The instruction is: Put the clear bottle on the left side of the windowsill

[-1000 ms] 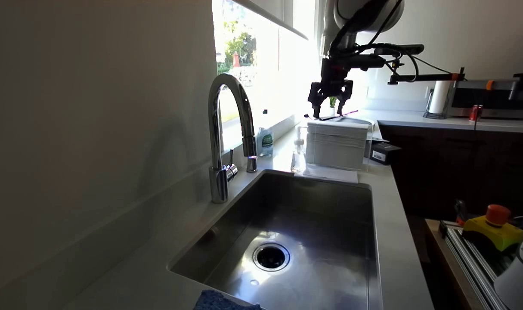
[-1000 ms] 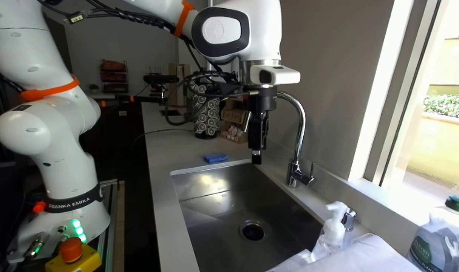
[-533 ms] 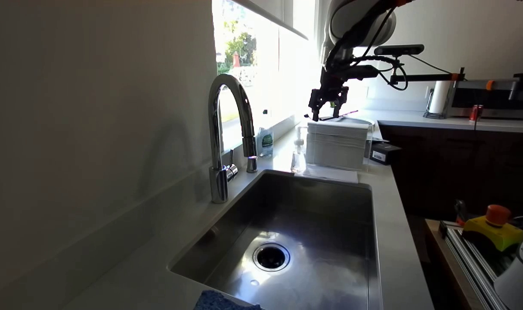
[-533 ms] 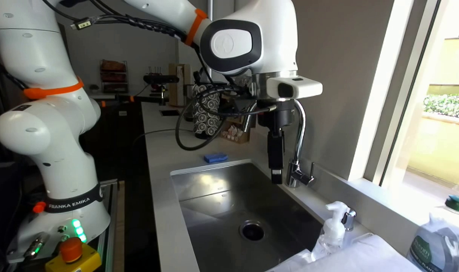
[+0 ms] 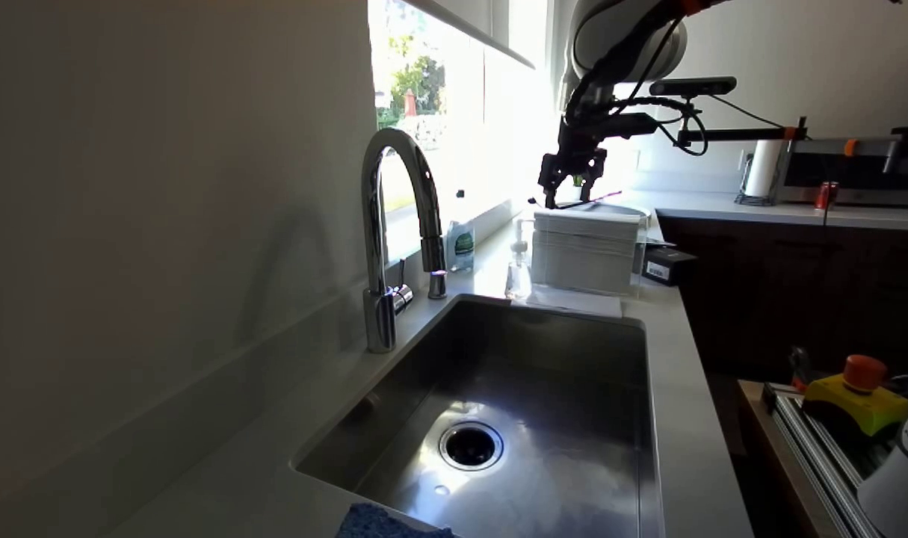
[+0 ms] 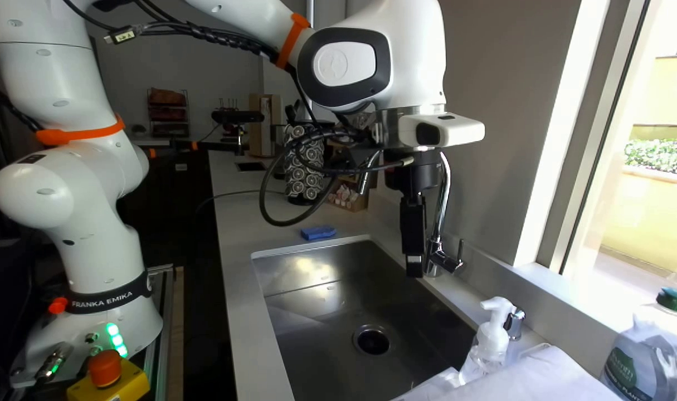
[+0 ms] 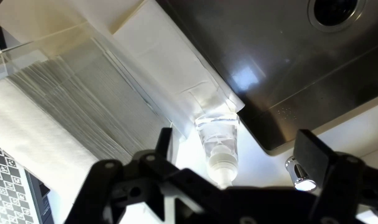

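Note:
The clear bottle is a see-through pump bottle with a white pump top. It stands upright on the counter by the sink corner in both exterior views. In the wrist view the clear bottle appears between the spread fingers, below them and apart from them. My gripper is open and empty. In both exterior views the gripper hangs pointing down, higher than the counter, near the faucet side of the sink. The windowsill runs along the window behind the counter edge.
A tall chrome faucet stands close to the gripper. A steel sink lies in front. A stack of white napkins in a clear holder is beside the bottle. A dish soap bottle with a green cap and a blue sponge are also there.
The arm and gripper have moved down and toward the pump bottle, rightward in an exterior view. Most motion came in the first half second. The gripper stays open; the bottle has not moved.

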You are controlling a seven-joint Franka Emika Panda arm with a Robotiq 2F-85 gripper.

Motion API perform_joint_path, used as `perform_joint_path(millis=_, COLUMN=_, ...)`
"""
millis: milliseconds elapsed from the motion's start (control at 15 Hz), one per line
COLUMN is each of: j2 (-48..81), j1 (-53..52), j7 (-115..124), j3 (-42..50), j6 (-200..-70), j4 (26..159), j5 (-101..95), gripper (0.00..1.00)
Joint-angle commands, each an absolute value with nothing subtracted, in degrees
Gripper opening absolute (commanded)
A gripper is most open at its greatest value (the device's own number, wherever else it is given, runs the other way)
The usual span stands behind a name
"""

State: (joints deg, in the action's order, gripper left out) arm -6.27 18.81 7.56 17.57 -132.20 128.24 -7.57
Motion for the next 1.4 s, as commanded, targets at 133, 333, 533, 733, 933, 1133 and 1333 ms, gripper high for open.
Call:
perform_joint_path(millis=133, j2=-4.0, j1=19.3, j7=0.6, j3=19.1, j6=-134.4, j4=127.0, j5=-6.4, gripper=1.00)
perform_joint_path(millis=333, j2=-3.0, j1=19.5, j7=-4.8, j3=20.4, j6=-135.9, j4=126.2, j5=-5.0, gripper=1.00)
perform_joint_path(millis=533, j2=-1.2, j1=20.1, j7=-10.0, j3=21.8, j6=-137.0, j4=124.6, j5=-2.8, gripper=1.00)
perform_joint_path(millis=733, j2=1.3, j1=20.4, j7=-13.9, j3=22.4, j6=-136.8, j4=122.3, j5=-0.6, gripper=1.00)
perform_joint_path(millis=933, j2=3.7, j1=20.9, j7=-18.0, j3=22.1, j6=-136.5, j4=120.1, j5=1.9, gripper=1.00)
perform_joint_path(millis=1133, j2=5.8, j1=21.2, j7=-20.7, j3=21.5, j6=-136.5, j4=118.2, j5=3.5, gripper=1.00)
perform_joint_path(millis=1333, j2=7.9, j1=21.6, j7=-21.6, j3=21.0, j6=-136.4, j4=116.3, j5=4.0, gripper=1.00)
